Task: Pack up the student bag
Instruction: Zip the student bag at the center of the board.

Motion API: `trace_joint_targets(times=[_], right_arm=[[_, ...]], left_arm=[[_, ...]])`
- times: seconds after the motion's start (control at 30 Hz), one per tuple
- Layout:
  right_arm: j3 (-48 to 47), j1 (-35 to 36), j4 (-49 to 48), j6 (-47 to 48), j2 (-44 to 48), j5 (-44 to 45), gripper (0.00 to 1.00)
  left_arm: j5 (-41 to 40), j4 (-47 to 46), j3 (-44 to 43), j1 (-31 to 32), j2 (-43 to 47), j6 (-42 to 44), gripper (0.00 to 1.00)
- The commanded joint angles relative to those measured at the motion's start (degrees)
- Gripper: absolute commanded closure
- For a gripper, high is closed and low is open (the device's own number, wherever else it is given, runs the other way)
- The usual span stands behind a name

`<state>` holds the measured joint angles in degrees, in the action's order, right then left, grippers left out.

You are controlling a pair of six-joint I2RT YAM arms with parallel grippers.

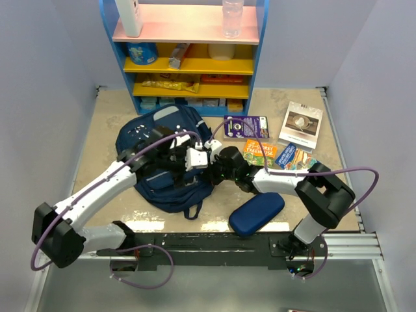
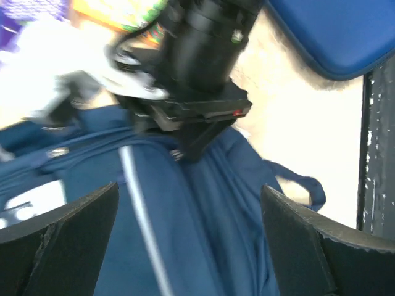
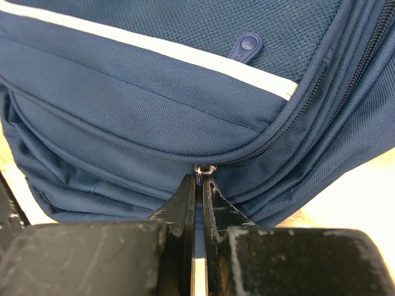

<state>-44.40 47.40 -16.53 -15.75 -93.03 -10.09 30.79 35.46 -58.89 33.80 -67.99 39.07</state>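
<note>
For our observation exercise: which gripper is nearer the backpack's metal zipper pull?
Right. The right gripper is shut on the metal zipper pull; the left gripper hangs open over the student bag, away from the pull.

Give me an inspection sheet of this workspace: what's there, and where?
Surface: beige table, mottled.
Job's things: student bag lies flat mid-table.
Clutter: dark blue zip case near the front edge; purple card, white book and orange booklet to the right.
Grippers: left gripper open above the bag; right gripper shut on zipper pull.
Cables: purple cables loop off both arms.
Surroundings: stocked blue shelf unit behind; grey walls.
</note>
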Motion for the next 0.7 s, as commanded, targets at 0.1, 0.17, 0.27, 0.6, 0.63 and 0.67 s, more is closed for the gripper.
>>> trace_joint_targets(times=[0.1, 0.17, 0.27, 0.6, 0.63, 0.67], right_arm=[[2.13, -0.46, -4.12, -4.38, 3.12, -4.15, 1.0], [2.13, -0.46, -4.91, -4.99, 3.03, -5.2, 1.0], [2.3, -0.46, -6.31, -6.05, 2.51, -6.87, 1.0], [3.54, 0.41, -7.38, -7.89, 2.42, -9.69, 1.0], [3.36, 0.42, -6.85, -7.46, 2.68, -9.6, 1.0], [3.1, 0.5, -6.24, -7.11, 2.86, -9.34, 1.0]], left_arm=[[-11.08, -9.44, 10.9, 2.06, -2.59, -4.8, 0.02], [-13.28, -11.11, 13.61, 2.06, -1.98, -4.53, 0.03], [-19.43, -16.29, 16.26, 2.14, -1.36, -6.28, 0.11], [-22.27, -21.31, 17.15, 3.02, -3.2, -7.87, 0.53], [-21.56, -21.05, 17.23, 3.29, -3.21, -7.35, 0.67], [-20.86, -20.0, 17.23, 3.38, -3.21, -7.08, 0.75]])
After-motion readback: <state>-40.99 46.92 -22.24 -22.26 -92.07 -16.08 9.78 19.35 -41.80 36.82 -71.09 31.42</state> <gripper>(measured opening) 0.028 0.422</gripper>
